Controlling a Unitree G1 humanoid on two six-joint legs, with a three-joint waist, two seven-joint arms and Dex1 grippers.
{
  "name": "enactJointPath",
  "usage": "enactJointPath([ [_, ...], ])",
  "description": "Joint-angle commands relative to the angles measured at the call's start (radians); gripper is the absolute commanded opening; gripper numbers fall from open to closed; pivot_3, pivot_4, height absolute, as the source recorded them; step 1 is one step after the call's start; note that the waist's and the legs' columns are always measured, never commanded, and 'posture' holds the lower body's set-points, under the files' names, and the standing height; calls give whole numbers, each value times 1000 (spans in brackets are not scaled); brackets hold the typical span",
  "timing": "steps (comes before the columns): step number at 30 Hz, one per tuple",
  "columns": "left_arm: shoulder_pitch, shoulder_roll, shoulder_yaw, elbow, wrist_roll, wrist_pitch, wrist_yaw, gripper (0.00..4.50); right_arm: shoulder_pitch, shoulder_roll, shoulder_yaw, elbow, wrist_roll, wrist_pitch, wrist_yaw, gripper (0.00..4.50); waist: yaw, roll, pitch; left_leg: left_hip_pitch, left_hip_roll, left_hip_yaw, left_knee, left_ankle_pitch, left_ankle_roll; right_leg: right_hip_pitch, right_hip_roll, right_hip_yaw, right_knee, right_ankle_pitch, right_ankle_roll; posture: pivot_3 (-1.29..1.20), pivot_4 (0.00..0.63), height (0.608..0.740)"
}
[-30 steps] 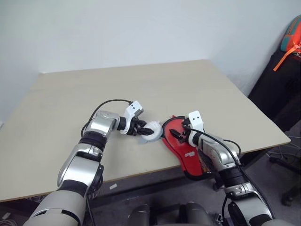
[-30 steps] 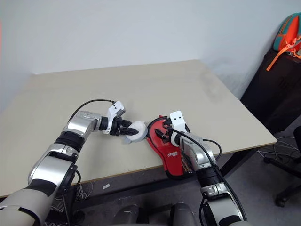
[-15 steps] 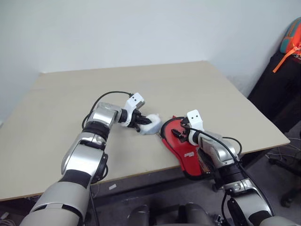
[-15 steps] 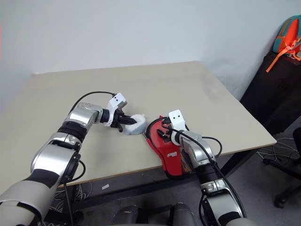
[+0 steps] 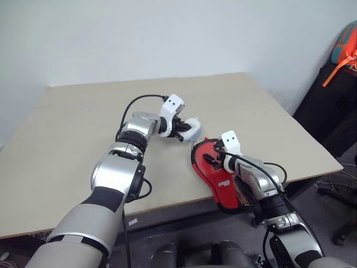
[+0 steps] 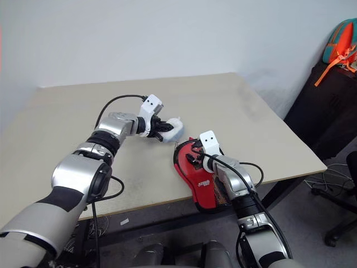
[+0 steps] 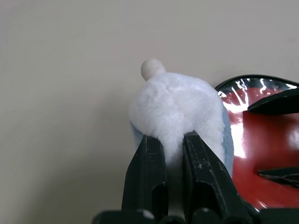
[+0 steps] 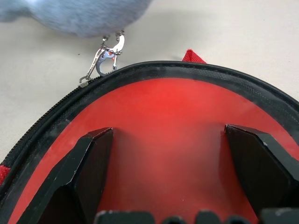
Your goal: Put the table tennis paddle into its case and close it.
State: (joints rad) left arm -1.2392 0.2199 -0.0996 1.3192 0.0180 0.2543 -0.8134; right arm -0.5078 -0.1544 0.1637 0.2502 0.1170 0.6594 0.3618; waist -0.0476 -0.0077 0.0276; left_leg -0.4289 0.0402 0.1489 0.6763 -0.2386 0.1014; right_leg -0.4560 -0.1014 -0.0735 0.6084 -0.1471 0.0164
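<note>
The red case (image 5: 220, 178) with black piping lies near the table's front right edge, its round end pointing away from me. Red shows through its shiny clear panel (image 8: 163, 116); whether that is the table tennis paddle I cannot tell. My right gripper (image 5: 211, 159) is open, its fingers (image 8: 88, 172) spread over that panel. A fluffy white and pale-blue plush charm (image 5: 191, 128) hangs from a metal clasp (image 8: 106, 58) at the case's zip. My left gripper (image 7: 175, 140) is shut on the charm, holding it above the table just beyond the case's round end.
The beige table (image 5: 83, 123) stretches wide to the left and behind the case. Off the table to the right stands dark furniture with an orange and teal bag (image 5: 346, 47) on it, and a chair base (image 5: 337, 195) sits on the floor.
My left gripper closed on the plush charm, then carried it up, away from me and to the right, past the case's round end. The right gripper stayed in place.
</note>
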Motion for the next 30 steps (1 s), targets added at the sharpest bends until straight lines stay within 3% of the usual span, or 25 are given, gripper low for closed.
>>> enactJointPath([
  [1,-78,-33,26,-11,11,-40,64,7,39,-7,17,72,-18,77,3,4154,0,0,0,0,0,0,0,0,0,0,0,0,0,0,0,0,0,740],
  [11,-158,-200,115,26,6,-76,326,7,29,-4,41,77,-28,71,18,4154,-1,0,0,0,0,-2,0,-1,2,0,0,0,0,0,0,0,0,740],
  [20,-119,-303,97,28,64,-161,368,7,29,6,52,76,-40,59,26,4154,0,0,0,0,0,-2,0,-1,2,1,0,0,0,0,0,0,0,740],
  [30,-52,-379,49,26,119,-234,264,7,41,17,49,53,-41,32,26,4154,4,2,-3,0,-1,-3,1,-2,3,2,-1,-2,-1,0,0,0,0,740],
])
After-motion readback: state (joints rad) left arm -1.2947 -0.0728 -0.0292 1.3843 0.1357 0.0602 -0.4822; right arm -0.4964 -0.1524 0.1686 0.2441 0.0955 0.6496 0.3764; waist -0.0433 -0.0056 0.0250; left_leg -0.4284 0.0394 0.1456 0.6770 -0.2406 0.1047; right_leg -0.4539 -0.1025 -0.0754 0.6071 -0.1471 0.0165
